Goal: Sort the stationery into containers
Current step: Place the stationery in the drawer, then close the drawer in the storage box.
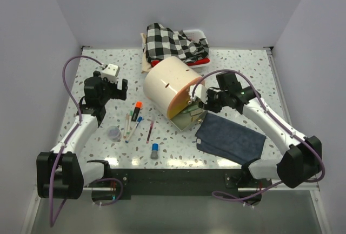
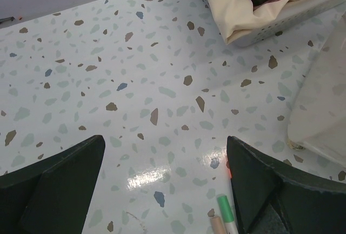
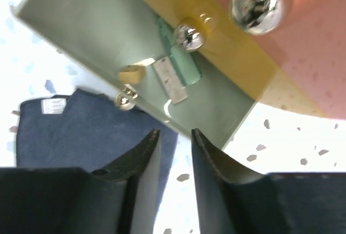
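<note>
Left fingers point(image 2: 65, 174) spread wide, holding nothing, bare speckled surface point(image 2: 135, 82) between them. A green-capped pen point(image 2: 226, 210) lies just inside the right-hand finger and the orange-capped marker point(image 1: 137, 106) close by. The dark red pencil point(image 1: 150, 131), clear pot point(image 1: 113, 133) and blue-capped tube point(image 1: 154, 150) sit nearer my base.

Right fingers point(image 3: 213, 164) almost together with a narrow slit between, empty. They hang just before the pulled-out bottom drawer point(image 3: 92, 23) of the cream cabinet point(image 1: 167, 80). Its small knob point(image 3: 126, 100) is slightly left of the slit. A green piece point(image 3: 178, 55) and a beige bit point(image 3: 131, 73) are already inside.

Risks, as I judge them:
- The pens lie bunched and flat, so a close could catch two or roll one off.
- The knob is small and shiny, and an off-centre pinch slips.
- The drawer front overhangs the blue cloth point(image 1: 230, 139), which may drag.
</note>
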Controlling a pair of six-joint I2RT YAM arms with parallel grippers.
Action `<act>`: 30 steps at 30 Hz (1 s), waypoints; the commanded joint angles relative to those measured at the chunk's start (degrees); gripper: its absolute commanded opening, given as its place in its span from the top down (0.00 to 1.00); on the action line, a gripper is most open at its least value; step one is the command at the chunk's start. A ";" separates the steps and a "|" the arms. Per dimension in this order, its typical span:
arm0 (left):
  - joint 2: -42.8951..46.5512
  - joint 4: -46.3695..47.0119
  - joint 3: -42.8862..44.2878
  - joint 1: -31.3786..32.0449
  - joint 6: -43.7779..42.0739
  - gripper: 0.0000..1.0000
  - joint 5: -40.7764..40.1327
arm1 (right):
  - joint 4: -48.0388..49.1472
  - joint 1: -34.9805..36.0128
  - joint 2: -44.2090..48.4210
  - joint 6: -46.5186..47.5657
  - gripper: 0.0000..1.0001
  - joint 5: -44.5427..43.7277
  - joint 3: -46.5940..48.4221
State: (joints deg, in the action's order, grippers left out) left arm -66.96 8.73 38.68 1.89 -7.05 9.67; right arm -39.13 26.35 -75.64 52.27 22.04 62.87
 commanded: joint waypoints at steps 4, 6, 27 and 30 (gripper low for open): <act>1.66 2.17 0.08 -0.57 0.63 0.00 0.26 | -1.39 0.46 1.46 1.87 1.00 2.83 -5.74; 1.74 1.64 0.35 -0.57 0.28 0.00 0.17 | 1.24 0.55 0.76 1.78 1.00 2.83 -7.75; -0.19 0.58 1.84 -1.01 -0.68 0.00 -0.36 | 33.15 1.42 0.41 -7.00 1.00 1.60 -17.78; -0.89 0.85 2.19 -1.01 -0.69 0.00 -0.18 | 35.35 1.95 -1.52 -8.76 1.00 1.07 -17.08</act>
State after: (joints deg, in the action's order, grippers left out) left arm -66.98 7.90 38.70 1.45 -7.09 9.58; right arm -12.51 27.40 -75.07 46.89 23.44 44.97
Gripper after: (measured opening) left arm 0.997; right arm 0.007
